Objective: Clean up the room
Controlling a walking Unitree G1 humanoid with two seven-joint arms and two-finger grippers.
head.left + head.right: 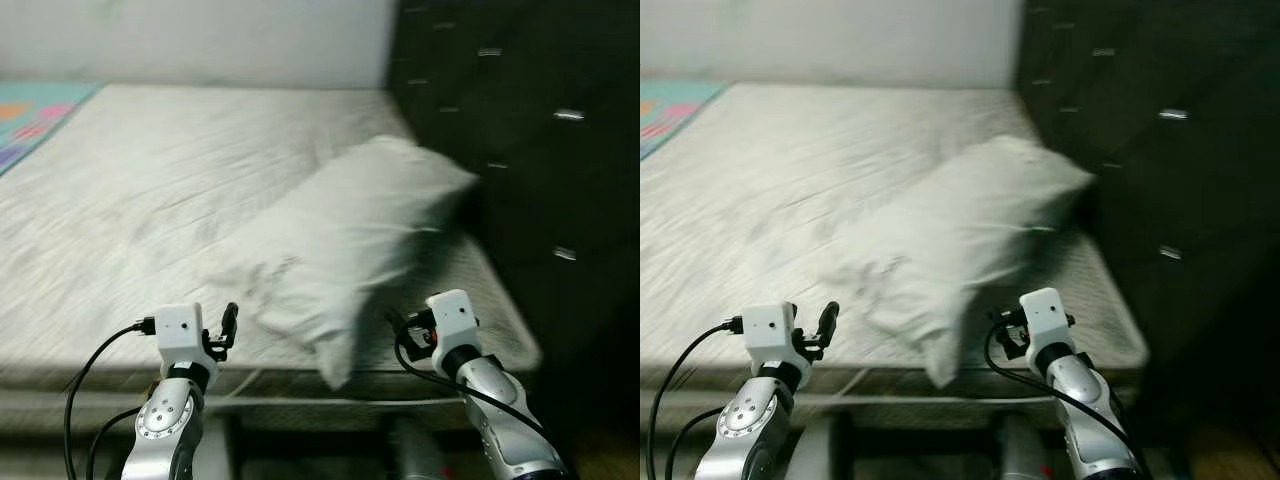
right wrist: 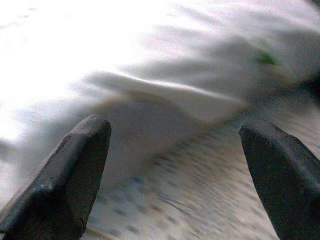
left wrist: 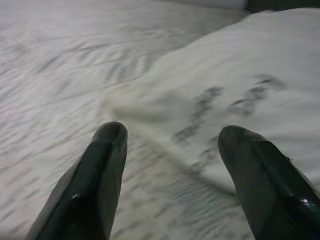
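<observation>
Here, blurred head views: a white pillow (image 1: 350,240) lies slantwise on the bed (image 1: 120,200), toward the right side of the mattress, its lower corner reaching over the front edge. Bed cover pale grey, wrinkled. A dark padded panel (image 1: 530,150) stands just to the right of the bed, small shiny buttons visible on its front. A colourful patterned cloth (image 1: 35,120) shows at the far left edge of the bed. Left gripper (image 3: 172,135) is held low at the front edge of the mattress, left of the pillow; wrist view shows its two black fingers (image 3: 95,185) spread apart with nothing between them, pointing at the pillow's near edge. Right gripper (image 2: 175,135) is held at the front edge, just right of the pillow's lower corner; fingers likewise spread wide, empty, pillow side and mattress surface ahead of them.
</observation>
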